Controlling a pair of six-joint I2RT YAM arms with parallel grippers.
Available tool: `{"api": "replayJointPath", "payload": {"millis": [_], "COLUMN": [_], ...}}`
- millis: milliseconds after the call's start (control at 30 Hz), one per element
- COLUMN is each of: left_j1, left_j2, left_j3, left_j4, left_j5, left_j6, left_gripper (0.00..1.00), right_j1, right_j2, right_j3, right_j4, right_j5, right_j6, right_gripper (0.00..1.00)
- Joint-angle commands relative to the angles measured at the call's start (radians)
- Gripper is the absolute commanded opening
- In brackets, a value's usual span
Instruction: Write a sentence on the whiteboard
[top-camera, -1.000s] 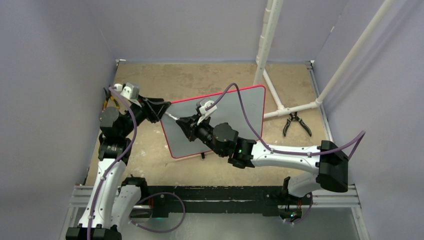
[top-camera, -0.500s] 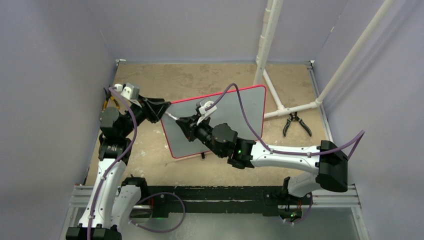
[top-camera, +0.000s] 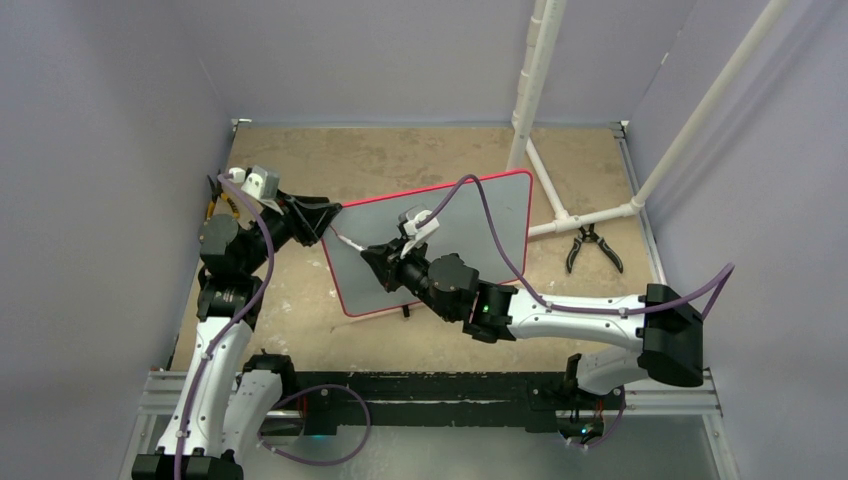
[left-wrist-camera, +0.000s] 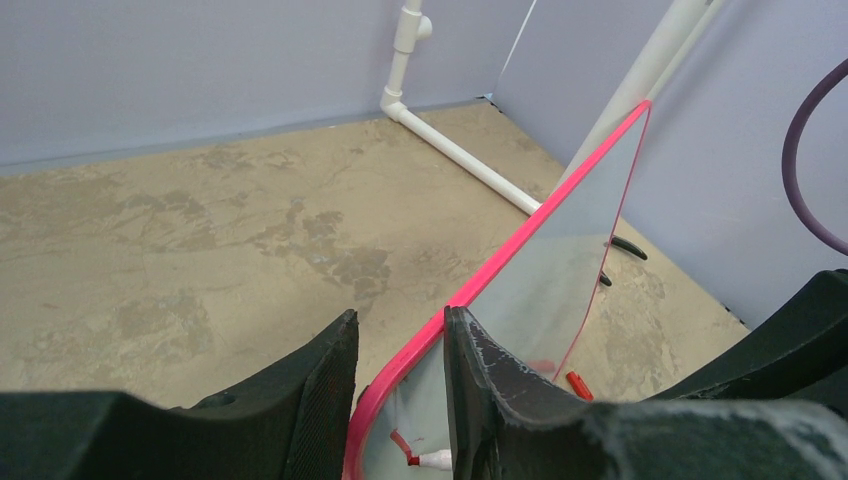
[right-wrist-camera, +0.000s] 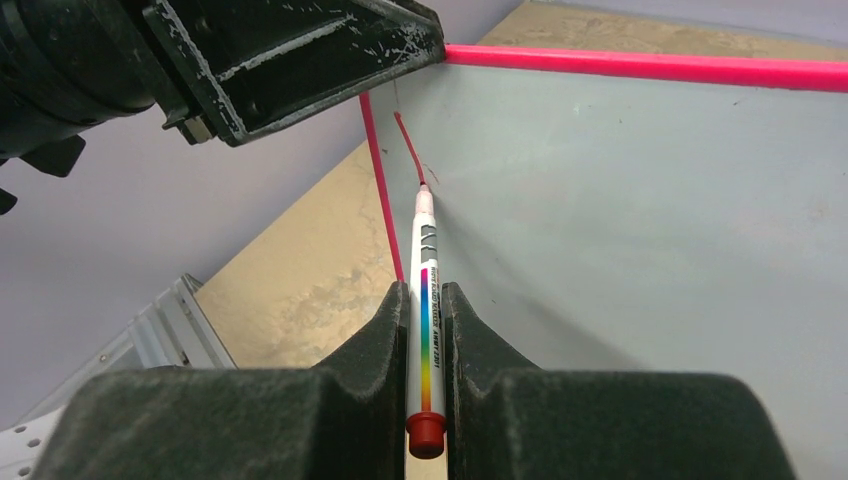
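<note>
The whiteboard (top-camera: 508, 205), white with a thin red rim, stands tilted on the sandy table. My left gripper (top-camera: 330, 215) is shut on its upper left corner. In the left wrist view (left-wrist-camera: 400, 330) the red rim (left-wrist-camera: 520, 240) runs between the jaws. My right gripper (top-camera: 368, 255) is shut on a white marker (right-wrist-camera: 424, 240) with a rainbow stripe. The marker's red tip touches the board (right-wrist-camera: 650, 200) at the lower end of one short red stroke (right-wrist-camera: 408, 150) near that corner. No other lettering of the sentence shows.
Black pliers (top-camera: 592, 247) lie on the table right of the board. A white pipe frame (top-camera: 540, 80) stands at the back right. A yellow-handled tool (top-camera: 215, 205) lies behind my left arm. A small red cap-like piece (left-wrist-camera: 578, 383) lies by the board's lower edge.
My right gripper with the marker has shifted slightly down and toward the near side along the board. The left gripper and the board have not moved.
</note>
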Motion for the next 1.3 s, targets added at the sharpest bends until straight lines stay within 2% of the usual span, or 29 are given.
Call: {"api": "replayJointPath", "payload": {"millis": [0,867,1267], "left_j1": [-0.001,0.000,-0.001], "left_j2": [-0.004,-0.001,-0.003], "left_j3": [0.002,0.000,0.000], "left_j4": [0.031,0.035,0.034], "left_j5": [0.041,0.049,0.046], "left_j6": [-0.007,-0.006,-0.004], "left_gripper": [0.34,0.33,0.33], "right_j1": [-0.003,-0.003,-0.003], "right_j2": [-0.036,-0.042,-0.052], "right_j3": [-0.018,0.047,0.014], "right_j4": [-0.015,0.073,0.044], "right_j5": [0.018,0.112,0.108], "right_j6": [0.013,-0.048,-0.032], "right_gripper": [0.00,0.00,0.00]}}
